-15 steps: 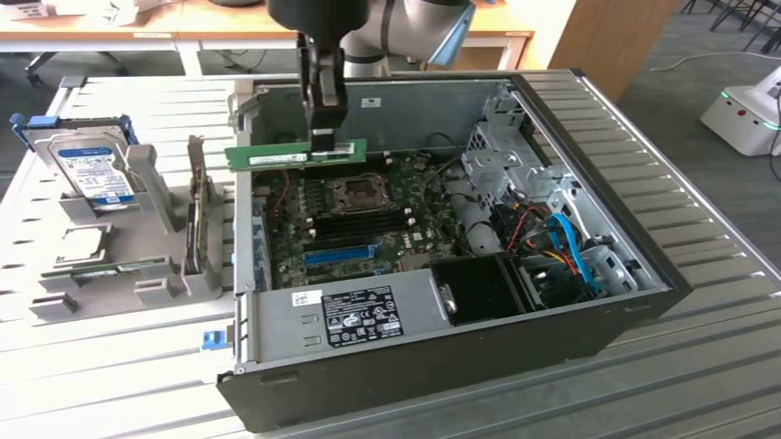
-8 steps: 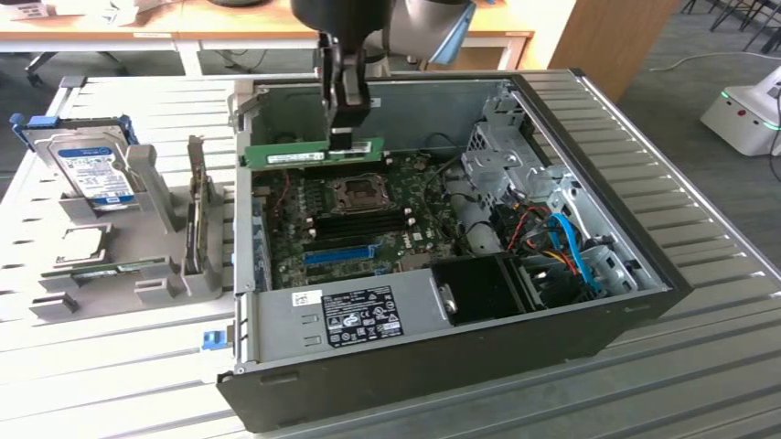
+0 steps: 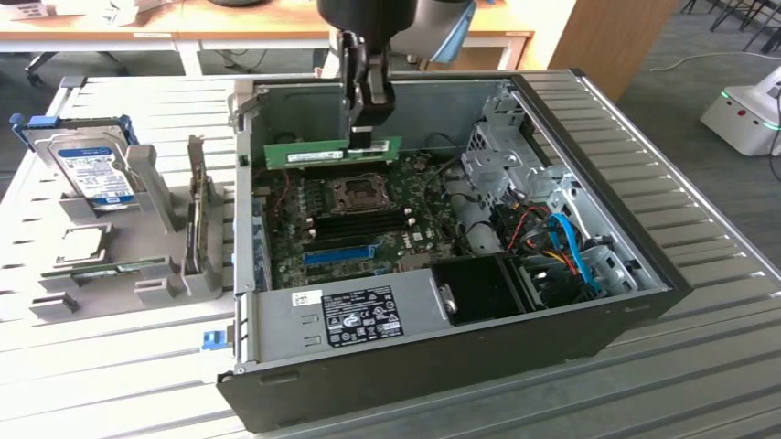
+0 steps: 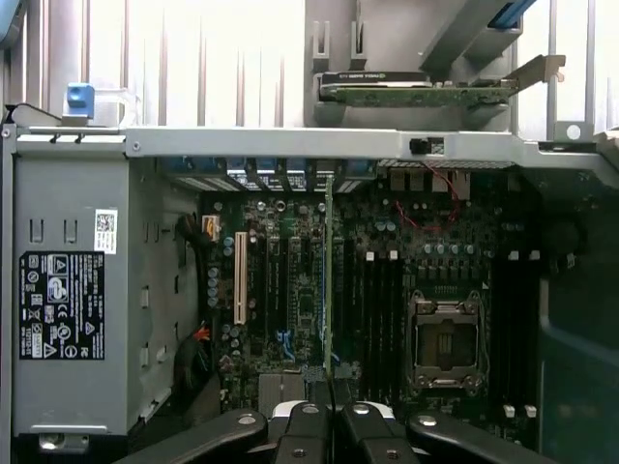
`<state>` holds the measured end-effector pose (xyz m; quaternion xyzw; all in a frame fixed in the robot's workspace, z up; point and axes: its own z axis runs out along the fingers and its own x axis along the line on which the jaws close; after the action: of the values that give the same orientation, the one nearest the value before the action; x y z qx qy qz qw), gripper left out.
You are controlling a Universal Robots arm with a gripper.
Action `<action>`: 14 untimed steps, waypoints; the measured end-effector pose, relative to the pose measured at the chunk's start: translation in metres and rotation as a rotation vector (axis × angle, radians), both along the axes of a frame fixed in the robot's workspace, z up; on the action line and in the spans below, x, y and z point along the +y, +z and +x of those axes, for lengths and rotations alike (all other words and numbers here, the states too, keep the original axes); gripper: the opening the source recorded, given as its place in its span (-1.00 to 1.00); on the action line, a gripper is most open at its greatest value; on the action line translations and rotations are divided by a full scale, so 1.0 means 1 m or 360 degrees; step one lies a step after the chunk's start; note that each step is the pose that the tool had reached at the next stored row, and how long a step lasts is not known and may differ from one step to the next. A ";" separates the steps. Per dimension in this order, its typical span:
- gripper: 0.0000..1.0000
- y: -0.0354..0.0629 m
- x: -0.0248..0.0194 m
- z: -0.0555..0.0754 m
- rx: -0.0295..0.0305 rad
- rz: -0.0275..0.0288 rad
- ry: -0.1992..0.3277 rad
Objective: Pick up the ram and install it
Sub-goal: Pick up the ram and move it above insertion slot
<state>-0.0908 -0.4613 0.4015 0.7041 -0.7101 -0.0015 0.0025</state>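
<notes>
The tool point(image 3: 366, 137) is clamped on the ram point(image 3: 311, 155), held edge-down directly beneath it inside the open case point(image 3: 550, 334), long axis running the exterior view's left to right, parallel to the dark slots point(image 3: 354, 222) below.

Case walls point(image 3: 440, 105) hem open motherboard point(image 3: 366, 224)

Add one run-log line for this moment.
fingers: shut on ram | ram: held over motherboard, not seated | case: open, on slatted table
</notes>
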 end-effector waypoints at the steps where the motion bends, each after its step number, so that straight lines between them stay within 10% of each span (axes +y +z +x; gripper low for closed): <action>1: -0.76 0.0000 0.0000 0.002 0.00000 0.00001 0.0000; 14: -0.76 0.0000 0.0000 0.023 0.00000 0.00000 0.0000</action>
<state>-0.0676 -0.4613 0.4015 0.7041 -0.7101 -0.0015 0.0025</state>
